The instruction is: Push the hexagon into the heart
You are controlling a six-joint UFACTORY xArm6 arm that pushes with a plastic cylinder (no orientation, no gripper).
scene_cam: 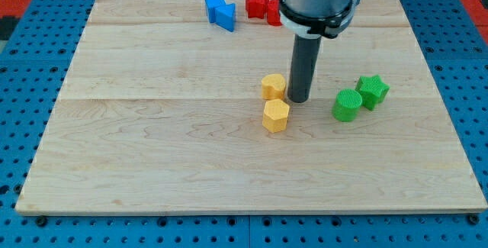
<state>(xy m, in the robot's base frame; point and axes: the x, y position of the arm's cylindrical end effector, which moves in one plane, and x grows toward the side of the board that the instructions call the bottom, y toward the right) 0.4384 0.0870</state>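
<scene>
A yellow hexagon block (276, 115) lies near the middle of the wooden board (152, 141). A yellow heart block (273, 86) lies just above it, nearly touching it. My tip (298, 100) stands just to the right of the two yellow blocks, level with the gap between them and close to the heart's right side. The dark rod rises from the tip to the arm's grey body at the view's top.
A green round block (348, 104) and a green star (373, 90) lie to the right of the tip. Two blue blocks (221, 11) and red blocks (259, 4) lie at the board's top edge. A blue pegboard surrounds the board.
</scene>
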